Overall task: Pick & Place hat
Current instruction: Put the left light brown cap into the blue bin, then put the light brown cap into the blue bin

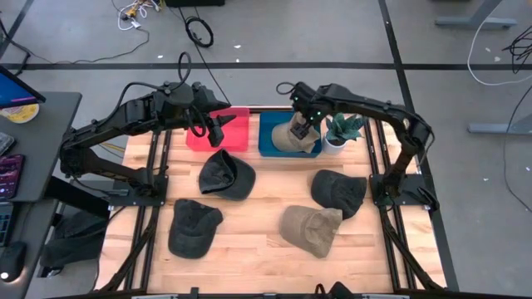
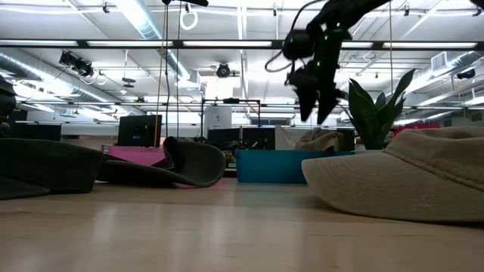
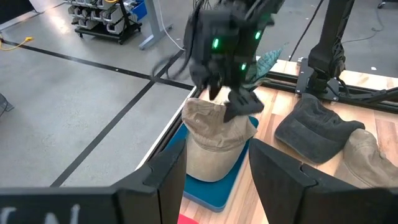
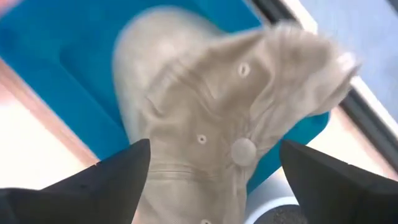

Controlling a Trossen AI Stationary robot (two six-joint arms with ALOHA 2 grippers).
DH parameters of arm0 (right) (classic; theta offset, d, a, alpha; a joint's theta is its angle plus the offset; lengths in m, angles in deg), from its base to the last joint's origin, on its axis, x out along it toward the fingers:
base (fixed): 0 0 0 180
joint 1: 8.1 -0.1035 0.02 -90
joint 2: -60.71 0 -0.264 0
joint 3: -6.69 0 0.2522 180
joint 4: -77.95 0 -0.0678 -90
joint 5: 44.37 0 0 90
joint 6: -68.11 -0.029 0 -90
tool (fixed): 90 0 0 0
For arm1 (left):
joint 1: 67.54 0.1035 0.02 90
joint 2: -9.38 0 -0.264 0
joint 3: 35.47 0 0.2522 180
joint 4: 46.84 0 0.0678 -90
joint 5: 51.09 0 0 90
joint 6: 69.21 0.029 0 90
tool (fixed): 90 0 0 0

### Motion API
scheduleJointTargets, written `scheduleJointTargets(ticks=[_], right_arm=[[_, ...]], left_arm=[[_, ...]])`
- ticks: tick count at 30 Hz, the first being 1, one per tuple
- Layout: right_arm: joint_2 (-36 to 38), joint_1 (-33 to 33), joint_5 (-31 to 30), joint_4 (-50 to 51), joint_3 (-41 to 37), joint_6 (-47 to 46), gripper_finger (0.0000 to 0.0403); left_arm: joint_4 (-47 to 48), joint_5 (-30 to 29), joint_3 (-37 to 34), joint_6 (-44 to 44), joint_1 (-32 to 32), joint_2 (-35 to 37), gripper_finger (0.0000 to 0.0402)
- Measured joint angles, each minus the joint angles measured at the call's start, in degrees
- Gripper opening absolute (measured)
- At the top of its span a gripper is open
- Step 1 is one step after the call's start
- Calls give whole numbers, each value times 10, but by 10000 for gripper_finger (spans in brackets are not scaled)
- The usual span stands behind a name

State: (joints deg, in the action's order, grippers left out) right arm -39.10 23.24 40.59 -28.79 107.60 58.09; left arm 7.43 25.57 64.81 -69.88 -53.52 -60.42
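So the tan cap (image 1: 296,138) is sitting in the blue tray (image 1: 268,139) at the far edge of the counter (image 1: 266,249), just beside the little potted plant (image 1: 342,131). The right pincer (image 1: 301,111) hangs directly above it, fingers spread wide with nothing between them; in the right wrist view both dark fingers (image 4: 112,174) stand clear either side of the cap's crown, top button showing in the middle. The cap looks like soft washed cotton, crumpled and slumped, with part of it draped over the tray's edge toward the plant, so I'd guess it's floppy and will sag wherever it's left. It looks placed to me, so the next thing is probably a straight lift away, and the thing to watch is a finger snagging the fabric on the way up. The left pincer (image 1: 218,127) hovers over the pink tray (image 1: 235,139), partly open and empty. Four more caps lie loose on the wood: a dark cap (image 1: 224,174) near the middle, another (image 1: 193,226) toward the near left corner, a grey one (image 1: 338,191) on the right side, and a second tan cap (image 1: 312,229) near the front edge. The left arm is closer to the two dark ones.
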Motion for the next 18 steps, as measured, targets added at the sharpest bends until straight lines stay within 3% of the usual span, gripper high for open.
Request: scheduleJointTargets(ticks=[6,13,18], right_arm=[[60,-2,24,31,51,0,351],[176,-15,213,63,61,0,317],[250,-68,311,139,57,26,260]], left_arm=[[0,0,0,-2,0,0,179],[1,0,0,-2,0,0,179],[1,0,0,-2,0,-1,179]])
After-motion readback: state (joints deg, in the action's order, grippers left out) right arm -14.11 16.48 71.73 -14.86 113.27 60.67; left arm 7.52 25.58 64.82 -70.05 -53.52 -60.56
